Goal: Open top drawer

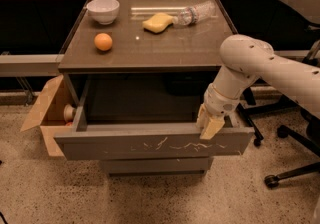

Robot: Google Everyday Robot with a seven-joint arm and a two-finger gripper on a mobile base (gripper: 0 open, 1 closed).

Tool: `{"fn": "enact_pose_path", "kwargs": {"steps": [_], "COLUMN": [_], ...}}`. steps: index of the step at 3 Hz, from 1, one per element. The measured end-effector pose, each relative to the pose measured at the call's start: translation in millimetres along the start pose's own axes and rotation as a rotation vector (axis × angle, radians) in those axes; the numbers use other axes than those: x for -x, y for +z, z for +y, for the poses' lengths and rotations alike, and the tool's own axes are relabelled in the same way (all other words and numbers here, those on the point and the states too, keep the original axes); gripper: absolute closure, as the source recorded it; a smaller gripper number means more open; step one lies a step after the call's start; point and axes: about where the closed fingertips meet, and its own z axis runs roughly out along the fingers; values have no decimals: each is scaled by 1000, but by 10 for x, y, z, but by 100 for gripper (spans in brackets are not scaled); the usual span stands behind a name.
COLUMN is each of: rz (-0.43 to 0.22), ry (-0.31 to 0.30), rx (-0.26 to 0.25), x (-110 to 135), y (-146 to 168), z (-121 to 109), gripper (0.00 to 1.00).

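The top drawer is a wide grey-brown drawer with white scratches on its front panel. It stands pulled far out of the cabinet, and its dark inside shows. My gripper sits at the drawer's top front edge, right of the middle, with its cream fingers hooked over the rim. The white arm reaches in from the right. A lower grey drawer front shows underneath, pushed in.
On the cabinet top lie a white bowl, an orange, a yellow sponge and a clear plastic bottle. An open cardboard box stands at the left. Office chair legs stand at the right.
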Motion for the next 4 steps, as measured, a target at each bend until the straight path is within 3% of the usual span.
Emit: {"fn": "enact_pose_path", "kwargs": {"steps": [1, 2, 3, 4], "rz": [-6, -6, -6, -6], "ry": [0, 0, 0, 0], "rx": [12, 13, 13, 13], "x": [30, 30, 30, 30], "y": [18, 18, 19, 19], "z": [68, 68, 68, 68], "gripper": [100, 82, 51, 27]}}
